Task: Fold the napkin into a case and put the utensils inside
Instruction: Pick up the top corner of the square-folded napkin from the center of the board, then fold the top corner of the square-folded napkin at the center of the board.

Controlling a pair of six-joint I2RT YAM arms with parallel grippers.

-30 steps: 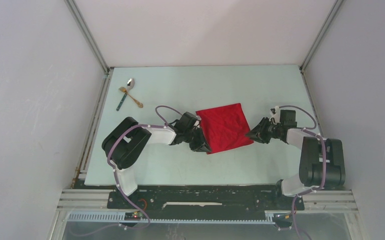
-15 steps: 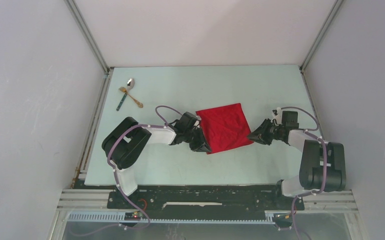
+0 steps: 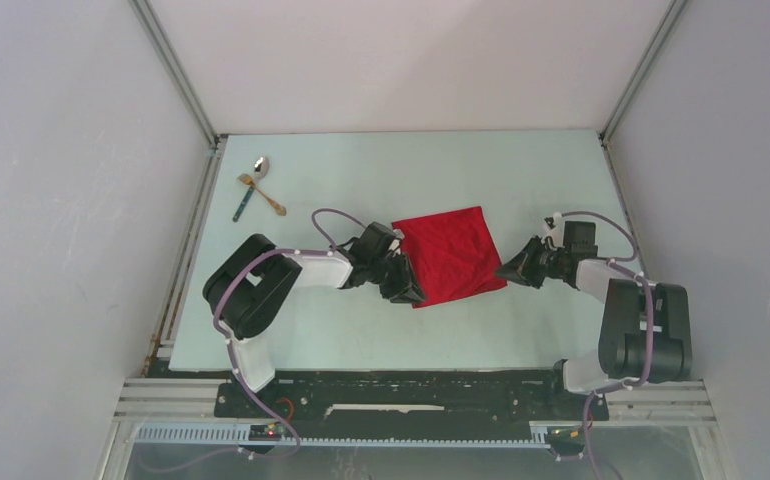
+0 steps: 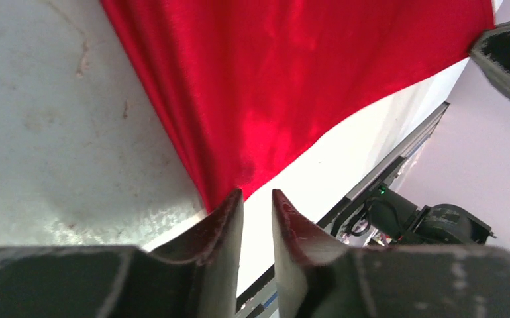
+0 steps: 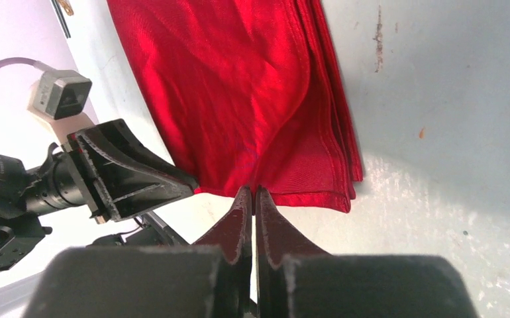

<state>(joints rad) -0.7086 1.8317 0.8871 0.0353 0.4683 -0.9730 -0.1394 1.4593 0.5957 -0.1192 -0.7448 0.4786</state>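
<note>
Top external: you see napkin (image 3: pixel 451 255) folded at frame centre, utensils (image 3: pixel 257 188) upper left | Left wrist: your left gripper (image 4: pixel 257 195) fingers narrowly apart, napkin corner touching their tips | Right wrist: your right gripper (image 5: pixel 253 191) fingers pinched together on napkin's edge, lower centre

The napkin (image 3: pixel 449 255) lies flat on the table (image 3: pixel 361 330), a little toward 3 o'clock of its centre. The left gripper (image 3: pixel 407 288) sits at the cloth's 7 o'clock corner, its tips right at the edge in the left wrist view (image 4: pixel 257 195). The right gripper (image 3: pixel 507 271) meets the 4 o'clock corner, its tips on the hem (image 5: pixel 253 191). Well apart, at 10 o'clock from the napkin near the table's far-left corner, the utensils lie bunched: the spoon (image 3: pixel 260 166) at 12 o'clock, the fork (image 3: pixel 263 196) just nearer, the spoon's thin handle (image 3: pixel 242 207) at the fork's 8 o'clock.
</note>
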